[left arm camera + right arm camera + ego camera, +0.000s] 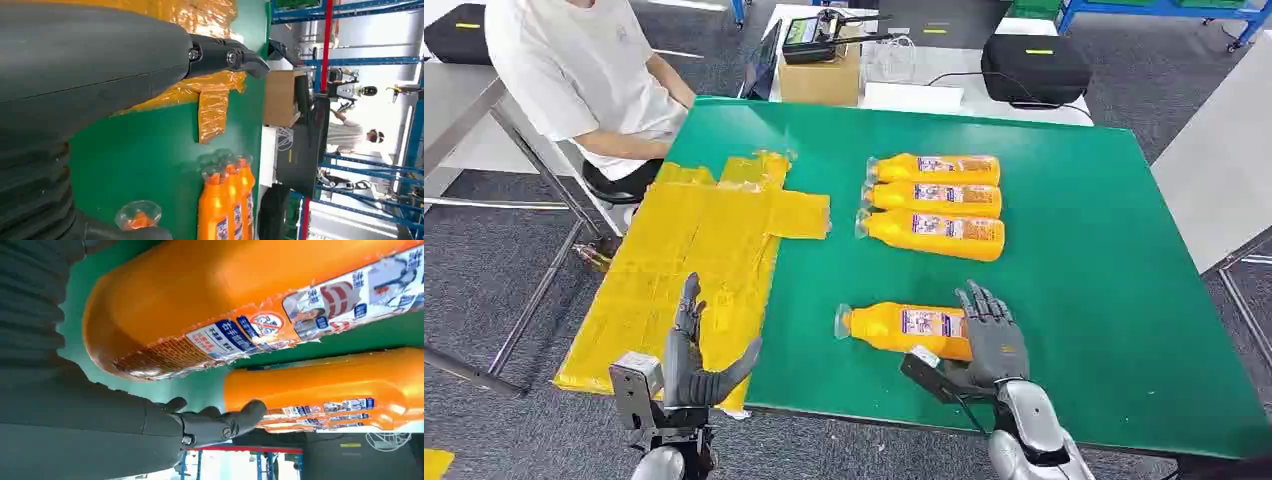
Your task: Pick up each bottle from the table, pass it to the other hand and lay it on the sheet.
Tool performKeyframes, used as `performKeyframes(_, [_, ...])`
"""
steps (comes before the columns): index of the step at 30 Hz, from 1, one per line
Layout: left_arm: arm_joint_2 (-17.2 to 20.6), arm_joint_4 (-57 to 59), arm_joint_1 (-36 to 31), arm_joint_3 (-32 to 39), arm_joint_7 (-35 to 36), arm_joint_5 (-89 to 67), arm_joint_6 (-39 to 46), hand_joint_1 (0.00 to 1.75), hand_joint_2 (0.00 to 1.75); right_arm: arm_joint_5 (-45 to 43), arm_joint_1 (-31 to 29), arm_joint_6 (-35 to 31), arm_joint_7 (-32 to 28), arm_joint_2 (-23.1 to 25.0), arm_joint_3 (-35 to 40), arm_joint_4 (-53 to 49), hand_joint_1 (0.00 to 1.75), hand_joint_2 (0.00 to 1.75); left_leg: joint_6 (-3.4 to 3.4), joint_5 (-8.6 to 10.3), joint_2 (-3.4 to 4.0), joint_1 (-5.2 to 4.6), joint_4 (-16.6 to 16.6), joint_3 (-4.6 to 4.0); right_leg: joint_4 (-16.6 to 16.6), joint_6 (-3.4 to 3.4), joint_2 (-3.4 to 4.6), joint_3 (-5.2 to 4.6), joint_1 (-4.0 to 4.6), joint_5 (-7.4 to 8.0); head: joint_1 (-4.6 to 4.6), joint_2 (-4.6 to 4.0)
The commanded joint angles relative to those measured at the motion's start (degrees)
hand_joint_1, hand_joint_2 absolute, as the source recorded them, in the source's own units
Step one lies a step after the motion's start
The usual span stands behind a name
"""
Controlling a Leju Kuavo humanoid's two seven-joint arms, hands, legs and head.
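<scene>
While the right hand [992, 330] is reaching over the base end of the nearest orange bottle [909, 328], its fingers are spread and holding nothing; from the head view I cannot tell whether they are touching the bottle or hovering just above it. That bottle is lying on its side near the front edge of the green worktop [1104, 290], cap pointing toward the yellow sheet [694, 250]. The left hand [692, 362] is waiting over the near corner of the sheet, fingers apart and empty. Judging by this, the pick-up step is in hand: the next move is calling for the right hand to close around the bottle's body, lift it and carry it toward the left hand for the pass. Farther back, three more orange bottles [934, 192] are lying side by side, touching one another, a short gap from the sheet. Beyond the worktop a person in a white shirt [574, 70] is sitting beside a cardboard box [819, 75].
</scene>
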Motion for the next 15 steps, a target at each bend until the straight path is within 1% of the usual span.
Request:
performKeyframes(1, [-0.2,2.3,-1.5,1.4,0.8,0.3,-0.9,0.00,1.75,-3.0,-4.0,4.3,-0.1,-1.4,2.2,5.4,0.00,1.75,0.16,0.00,0.05,0.00,-0.2,0.17,-0.1,-0.28,0.09,0.12,0.06,0.03,0.00,0.00])
performKeyframes(3, [-0.2,2.7,-1.8,1.4,0.9,0.5,-1.1,0.00,1.75,-4.0,-4.8,5.6,-0.1,-1.8,2.6,7.0,0.00,1.75,0.09,0.00,0.02,-0.01,-0.1,0.10,-0.1,-0.15,0.04,0.06,0.02,0.01,0.00,0.00])
performKeyframes(4, [-0.2,2.9,-1.9,1.5,1.0,0.6,-1.1,0.00,1.75,-4.8,-5.3,6.3,0.4,-1.7,2.3,8.2,0.00,1.75,0.16,0.02,0.02,0.01,-0.2,0.20,-0.2,-0.28,0.06,0.15,0.07,0.04,-0.02,0.00])
performKeyframes(6, [-0.2,3.0,-1.9,1.5,1.0,0.7,-1.1,0.00,1.75,-4.9,-5.5,6.4,0.5,-1.7,2.3,8.6,0.00,1.75,0.09,0.00,0.02,0.00,-0.1,0.10,-0.1,-0.15,0.05,0.06,0.04,0.02,0.00,0.00])
performKeyframes(7, [-0.1,3.1,-2.0,1.4,1.0,0.7,-1.3,0.00,1.75,-5.4,-6.0,7.3,1.0,-1.7,2.3,9.7,0.00,1.75,0.14,0.02,0.03,0.00,-0.2,0.17,-0.1,-0.25,0.07,0.12,0.06,0.04,-0.02,0.00])
performKeyframes(10, [0.0,3.7,-2.3,1.1,1.1,0.8,-1.6,0.00,1.75,-7.0,-6.9,9.0,1.7,-1.8,1.7,12.4,0.00,1.75,0.16,0.04,-0.03,0.01,-0.2,0.21,-0.2,-0.25,0.01,0.17,0.06,0.05,0.00,0.00])
performKeyframes(14, [0.0,3.9,-2.5,1.1,1.1,0.8,-1.6,0.00,1.75,-7.2,-7.1,9.1,1.7,-1.8,1.6,13.2,0.00,1.75,0.09,0.02,-0.02,0.01,-0.1,0.18,-0.1,-0.15,0.01,0.12,0.04,0.03,0.00,0.00])
performKeyframes(15, [0.0,3.9,-2.5,1.1,1.1,0.8,-1.6,0.00,1.75,-7.2,-7.1,9.1,1.7,-1.8,1.6,13.2,0.00,1.75,0.16,0.07,-0.07,0.01,-0.2,0.25,-0.2,-0.28,-0.03,0.20,0.08,0.07,0.00,0.00])
